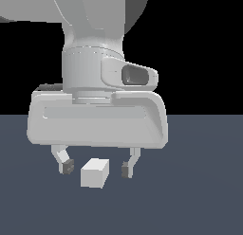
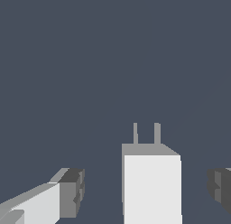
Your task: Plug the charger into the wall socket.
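The charger (image 1: 94, 173) is a small white block lying on the dark blue-grey floor, right under the arm's hand. My gripper (image 1: 97, 167) hangs over it, open, with one dark fingertip on each side of the block and a gap on both sides. In the wrist view the charger (image 2: 151, 186) shows two thin grey prongs on its far end, and it sits between the two fingertips (image 2: 72, 191), nearer to one of them than the other. Neither finger touches it. The wall socket is out of view.
The large white hand and wrist of the arm (image 1: 97, 120) fill the middle of the exterior view. Around the block there is only flat dark floor (image 2: 90, 60), with black background behind.
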